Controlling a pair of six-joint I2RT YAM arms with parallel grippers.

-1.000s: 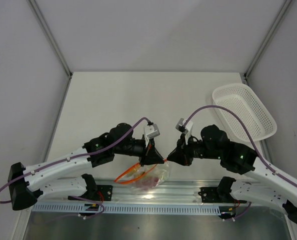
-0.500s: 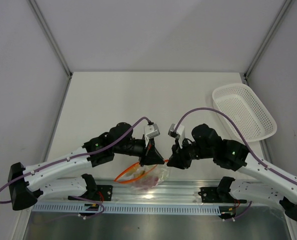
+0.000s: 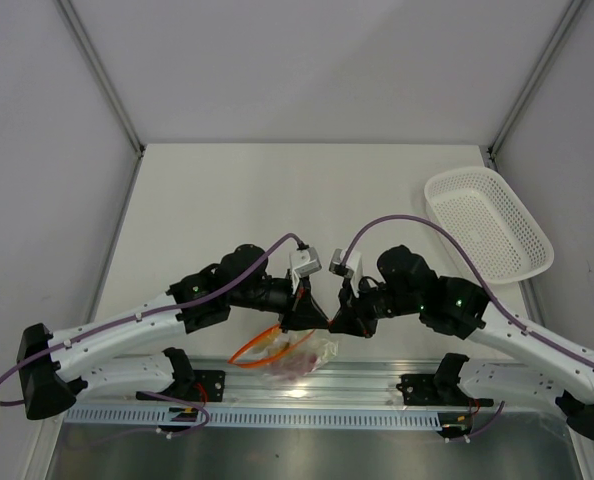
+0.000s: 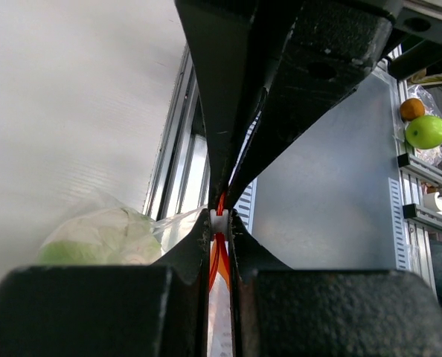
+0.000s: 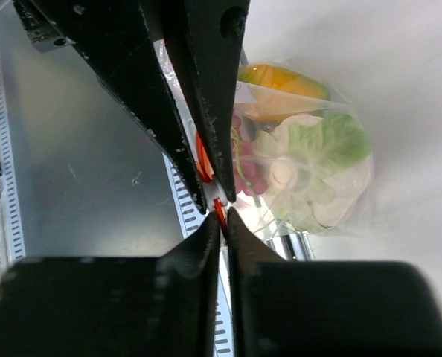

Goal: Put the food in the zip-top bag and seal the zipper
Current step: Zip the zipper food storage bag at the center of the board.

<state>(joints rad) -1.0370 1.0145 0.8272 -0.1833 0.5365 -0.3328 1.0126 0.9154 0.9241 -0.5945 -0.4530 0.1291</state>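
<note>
While both arms crowd the near edge of the table (image 3: 227, 200), the zip-top bag (image 3: 305, 358) is right at that edge, overlapping the ribbed metal rail (image 3: 377, 385) that runs along it; whether the bag rests there or hangs cannot be told. Beyond the bag the pale tabletop runs back to the rear wall, and a white mesh basket (image 3: 489, 222) lies well apart from the bag, far off to its right by the side wall. On the bag's near side the rail and the arm bases hem it in. Both arms stretch low and inward from either side of the bag, their wrists angled toward each other so that the fingertips meet nose to nose just above it. The left gripper (image 4: 219, 220) has its jaws pressed together on the zipper (image 4: 218, 259), the thin orange-red strip pinched between the black pads. The right gripper (image 5: 222, 217) is likewise clamped on the strip, touching or just beside the left one. The bag is crinkly, glossy clear film, and the food shows through it: a smooth yellow-orange fruit (image 5: 280, 80), a knobbly dark red grape bunch (image 5: 243, 167), a leafy green piece (image 5: 329, 137) and a rounded whitish piece (image 5: 332, 210), all packed close together.
</note>
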